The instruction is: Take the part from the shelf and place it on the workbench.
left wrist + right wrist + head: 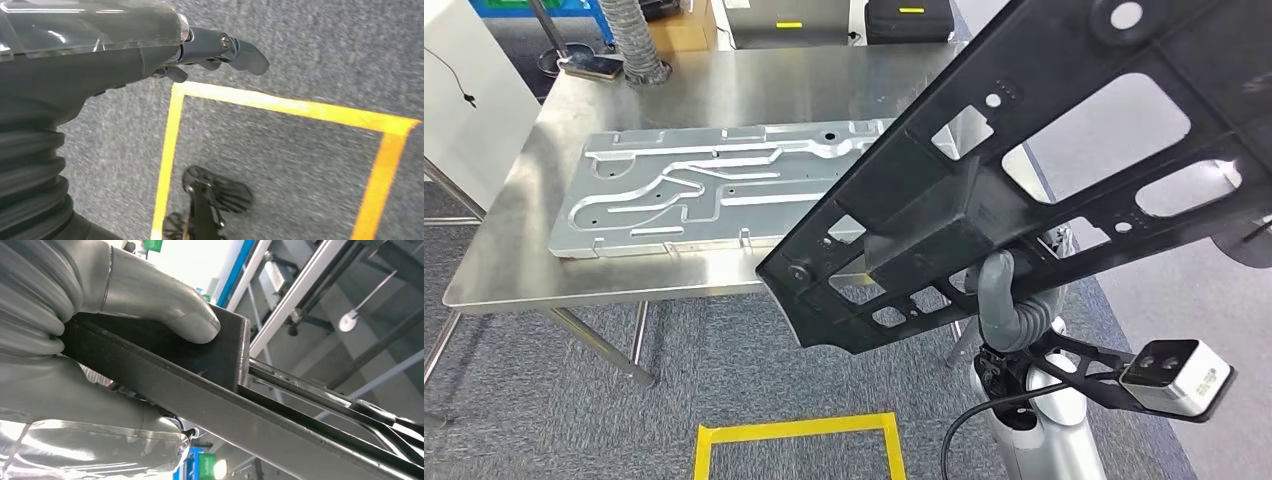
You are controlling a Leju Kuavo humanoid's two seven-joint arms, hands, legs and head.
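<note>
One black part fills my head view, a long flat panel pierced with cut-outs, held up in the air on a slant so that its lower end hangs over the near edge of the workbench and its upper end runs off to the right; my right hand grips it from beneath, close to the raised block in its middle; in the right wrist view I see the thick grey thumb pressed flat against that block with the panel's edge running away from it, so the hand is closed firmly on the part, which rests on nothing else that I can see; my left hand hangs low over grey carpet, its dark fingers drawn close together and somewhat curled, holding nothing; below it lies one square of yellow tape, the same square I see on the floor in the head view; on the steel bench I count one silver stamped plate, lying flat with its long side along the bench; at the far edge I count one ribbed grey hose, one small dark device just beside it, and two cases, one grey and one black, each with a yellow mark.
</note>
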